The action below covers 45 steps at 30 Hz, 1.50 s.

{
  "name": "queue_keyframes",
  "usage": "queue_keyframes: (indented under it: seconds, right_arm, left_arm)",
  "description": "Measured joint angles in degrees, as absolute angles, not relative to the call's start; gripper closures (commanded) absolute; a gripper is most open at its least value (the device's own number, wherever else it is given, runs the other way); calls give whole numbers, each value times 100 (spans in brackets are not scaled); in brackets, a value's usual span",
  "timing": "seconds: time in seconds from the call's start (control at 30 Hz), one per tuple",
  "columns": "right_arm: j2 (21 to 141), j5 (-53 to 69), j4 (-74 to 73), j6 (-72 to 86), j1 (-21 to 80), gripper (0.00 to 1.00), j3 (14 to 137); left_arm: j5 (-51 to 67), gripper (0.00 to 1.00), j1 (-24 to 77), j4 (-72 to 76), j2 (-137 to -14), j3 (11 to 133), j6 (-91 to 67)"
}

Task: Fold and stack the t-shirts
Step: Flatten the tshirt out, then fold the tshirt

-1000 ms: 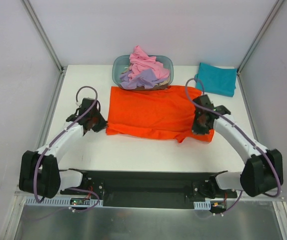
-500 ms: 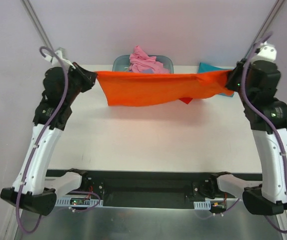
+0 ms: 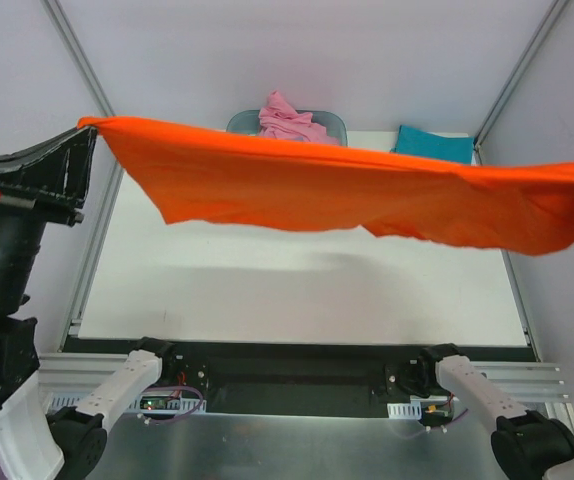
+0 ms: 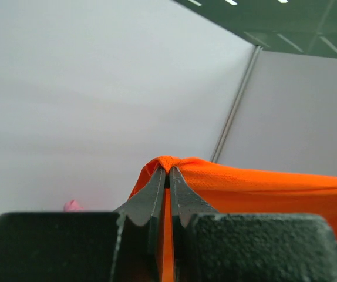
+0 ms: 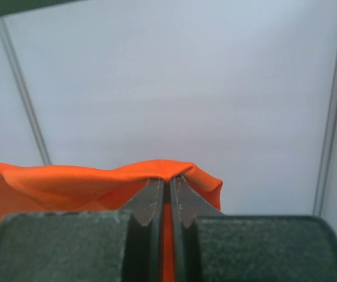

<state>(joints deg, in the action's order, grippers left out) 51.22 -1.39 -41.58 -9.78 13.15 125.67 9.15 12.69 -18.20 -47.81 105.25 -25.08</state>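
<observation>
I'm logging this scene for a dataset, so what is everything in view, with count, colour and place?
orange cloth t-shirt: one, bright orange, stretched in the air above the table between both hands
teal cloth t-shirt: one, teal, folded flat at the table's far right corner
pink cloth t-shirt: one, pink, bunched in the tub
translucent blue-grey plastic tub: one, blue-grey, far edge of the table, mostly hidden behind the orange shirt
white table: one, white, under the shirt
left hand: one, black, shut on the orange shirt's left end
right hand: one, black, shut on its right end
</observation>
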Motion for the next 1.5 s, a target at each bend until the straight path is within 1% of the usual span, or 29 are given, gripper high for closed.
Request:
queue_keyframes:
  seconds: [0.1, 0.23, 0.33, 0.53, 0.6, 0.7, 0.83, 0.87, 1.0, 1.17, 1.3, 1.5]
  right_arm:
    - [4875, 239, -4160, -1015, 1315, 99, 12726]
    - [4766, 399, -4141, -1037, 1315, 99, 12599]
    - [4753, 399, -4110, -1055, 1315, 99, 12075]
    - [5009, 148, -3990, -1002, 1308, 98, 10427]
    - [5205, -148, -3695, -917, 1304, 97, 9566]
    - [5736, -499, -3533, -751, 1249, 97, 8621]
    - [7026, -565, -3343, -528, 1035, 97, 7996]
    - [7439, -548, -3304, -480, 985, 99, 7944]
    - [9271, -489, -3105, -375, 838, 99, 8093]
    - [11061, -217, -3164, -340, 766, 99, 8851]
    - [11489, 58, -3218, -287, 720, 99, 9045]
    - [11295, 502, -3282, -152, 681, 99, 9043]
  left_arm:
    - [1076, 100, 1269, -1796, -4619, 10676, -2453]
    - [1135, 100, 1269, -1774, -4563, 10495, -2436]
    - [1037, 100, 1269, -1791, -4598, 10025, -2436]
    - [357, 100, 1269, -1750, -5033, 8672, -2449]
    - [-21, 100, 1269, -1647, -5371, 8117, -2471]
    - [-567, 100, 1267, -1579, -6082, 7456, -2556]
    - [-1017, 100, 1262, -1525, -7732, 7076, -2689]
    - [-1079, 100, 1256, -1527, -8178, 7067, -2714]
    - [-1011, 100, 1076, -1535, -9810, 7185, -2816]
    - [-746, 100, 810, -1535, -11078, 7797, -2906]
    - [-648, 100, 729, -1522, -11330, 8152, -2910]
    - [-613, 100, 729, -1396, -11264, 8241, -2910]
